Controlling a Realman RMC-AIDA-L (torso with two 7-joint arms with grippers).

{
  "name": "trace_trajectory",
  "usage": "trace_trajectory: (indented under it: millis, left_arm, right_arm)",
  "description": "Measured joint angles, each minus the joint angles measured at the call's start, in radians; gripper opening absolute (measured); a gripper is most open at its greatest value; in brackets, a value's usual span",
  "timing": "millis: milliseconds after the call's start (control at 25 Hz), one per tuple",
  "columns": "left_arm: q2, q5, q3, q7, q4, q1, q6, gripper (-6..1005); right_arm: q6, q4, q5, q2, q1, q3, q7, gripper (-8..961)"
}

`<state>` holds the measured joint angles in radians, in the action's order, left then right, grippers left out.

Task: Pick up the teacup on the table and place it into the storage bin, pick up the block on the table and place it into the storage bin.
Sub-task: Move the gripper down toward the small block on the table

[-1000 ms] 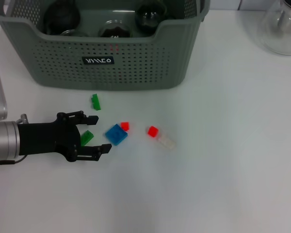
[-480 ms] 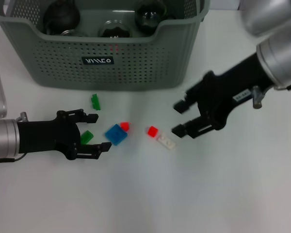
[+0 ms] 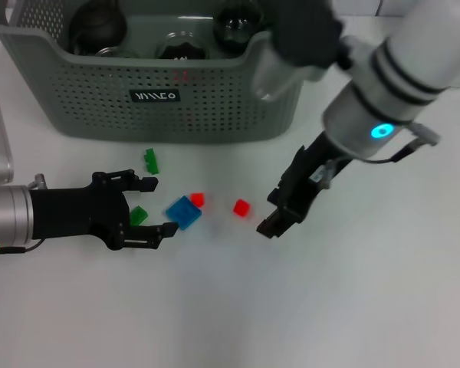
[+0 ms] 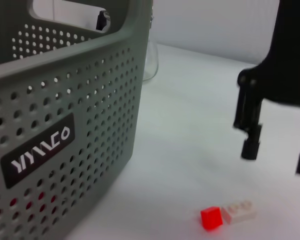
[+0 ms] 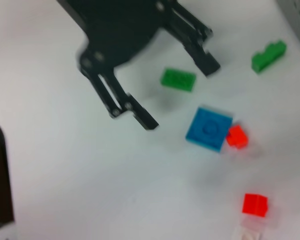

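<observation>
The storage bin point(image 3: 161, 84) stands at 12 o'clock on the white table point(image 3: 353, 307), with its dipped front rim and black label turned toward the robot. Dark round objects lie inside it; I cannot tell if one of them is the teacup, and no teacup shows on the table.

The blocks are scattered in front of the bin. A blue block point(image 3: 183, 212) lies near the middle, with a small red block point(image 3: 197, 199) touching its corner at about 1 o'clock. A second red block point(image 3: 241, 207) lies apart at 3 o'clock from them, and in the left wrist view a whitish block point(image 4: 239, 211) sits just beside it. One green block point(image 3: 151, 161) is close to the bin wall, and another green block point(image 3: 138, 216) lies lower.

The left gripper point(image 3: 149, 207) reaches in from 9 o'clock, low over the table, its fingers spread wide and holding nothing. The lower green block lies between them, so this pose seems to prepare a pinch on it.

The right gripper point(image 3: 280, 211) comes down from 2 o'clock, with its tips close above the table just beside the whitish block, probably aiming for it. Its fingers stand a little apart and empty.
</observation>
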<state>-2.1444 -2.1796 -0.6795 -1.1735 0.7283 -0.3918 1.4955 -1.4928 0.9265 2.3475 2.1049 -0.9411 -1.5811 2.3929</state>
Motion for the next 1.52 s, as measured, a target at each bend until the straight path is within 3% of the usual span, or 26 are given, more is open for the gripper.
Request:
trace_trajectory:
  millis: [200, 400, 1000, 1520]
  left_arm:
    - [0.000, 0.000, 0.000, 0.003, -0.001, 0.000, 0.000, 860]
    - [0.000, 0.000, 0.000, 0.005, -0.002, 0.001, -0.001, 860]
    - [0.001, 0.000, 0.000, 0.007, -0.005, -0.001, -0.001, 859]
    - [0.001, 0.000, 0.000, 0.009, -0.006, -0.001, -0.005, 859]
  right_arm:
    - [0.154, -0.092, 0.001, 0.004, -0.066, -0.174, 0.126, 573]
    - [0.232, -0.120, -0.008, 0.013, -0.081, -0.243, 0.167, 574]
    - [0.272, -0.150, -0.045, 0.014, -0.077, -0.303, 0.205, 563]
    - [0.282, -0.152, -0.039, 0.013, -0.079, -0.338, 0.229, 431]
